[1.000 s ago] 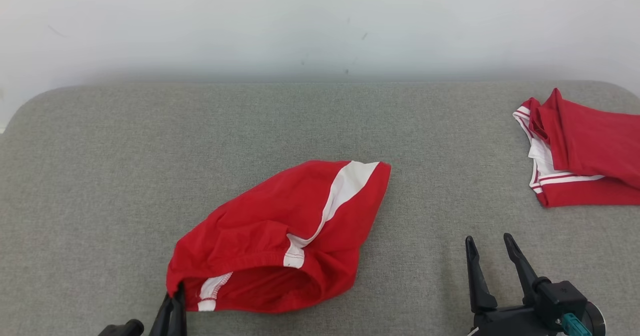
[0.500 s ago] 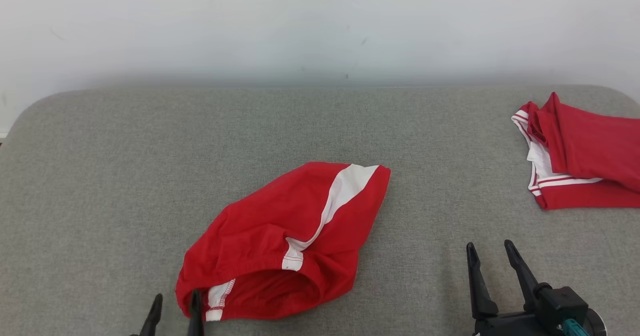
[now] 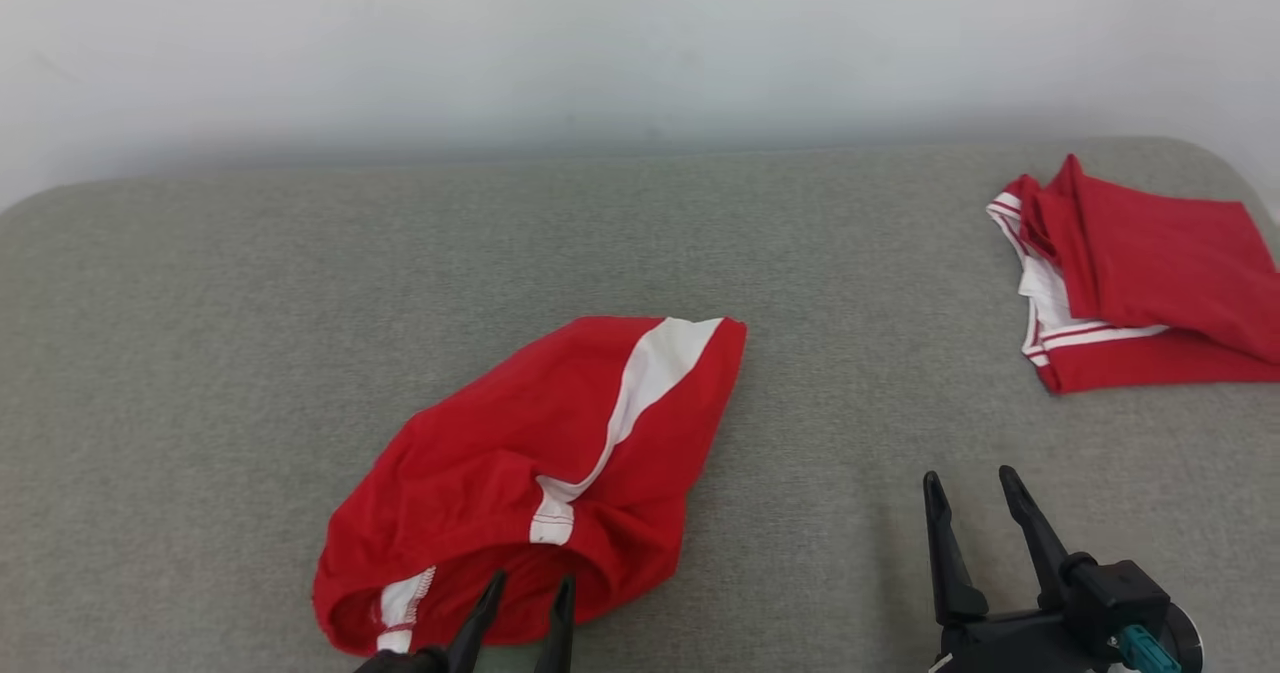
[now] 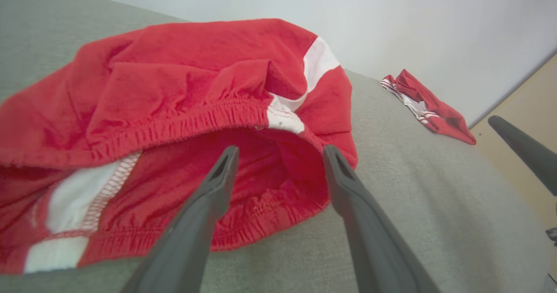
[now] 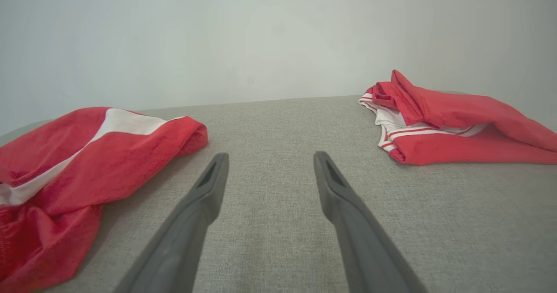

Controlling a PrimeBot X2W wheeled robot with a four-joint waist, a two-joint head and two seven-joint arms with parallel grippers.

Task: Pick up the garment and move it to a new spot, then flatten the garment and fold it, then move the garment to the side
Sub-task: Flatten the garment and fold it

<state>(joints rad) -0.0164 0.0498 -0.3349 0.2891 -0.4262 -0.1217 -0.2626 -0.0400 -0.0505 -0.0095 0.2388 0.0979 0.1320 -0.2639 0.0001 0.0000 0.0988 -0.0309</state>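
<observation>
Where the grey counter is seen from the head view, a red garment with a white side stripe is laid crumpled on its near part, left of the middle. The elastic waistband is turned toward the robot and gapes open. The left claw is placed right at that opening, and its two dark fingers are spread apart. In the left wrist view the tips are seen in front of the mouth of the waistband, one before the red inner cloth and the other beside the lower hem. Whether the cloth is touched by them cannot be told. The right claw is held over bare counter to the right of the garment, well apart from it. Its fingers are likewise spread, with grey fabric seen between them. A second red piece with white trim is laid folded at the far right of the counter, well apart from the garment and from both claws. A pale wall is seen behind the counter.
</observation>
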